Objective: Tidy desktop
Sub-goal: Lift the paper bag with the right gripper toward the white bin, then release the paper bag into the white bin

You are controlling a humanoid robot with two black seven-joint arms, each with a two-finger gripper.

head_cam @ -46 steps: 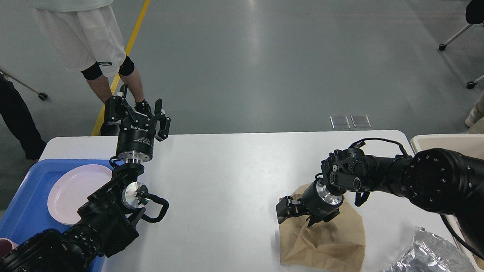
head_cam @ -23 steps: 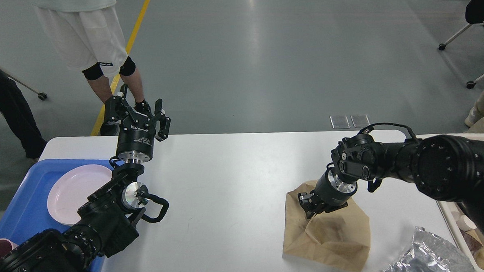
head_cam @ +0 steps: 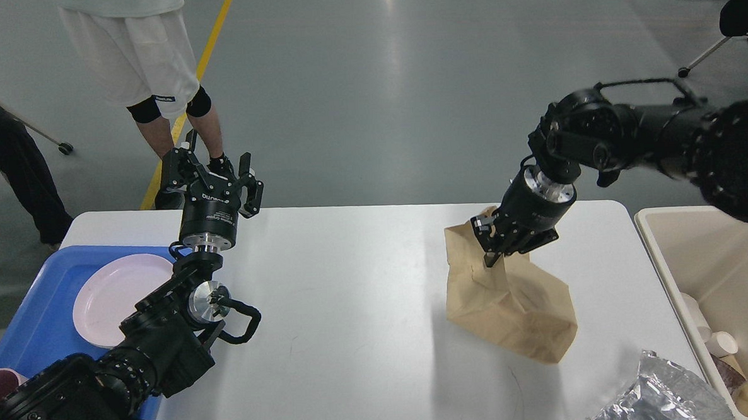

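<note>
Gripping a paper bag [head_cam: 507, 292], right pincer [head_cam: 490, 246] hangs above desktop [head_cam: 353, 312].

Left arm enters from lower left, wrist bent upward, left gripper [head_cam: 211, 173] pointing away from the head, fingers spread apart, holding nothing. Right arm reaches in from the right, raised, forearm angled down-left; right gripper [head_cam: 490, 246] pinched closed on a brown paper bag [head_cam: 510, 299].
</note>
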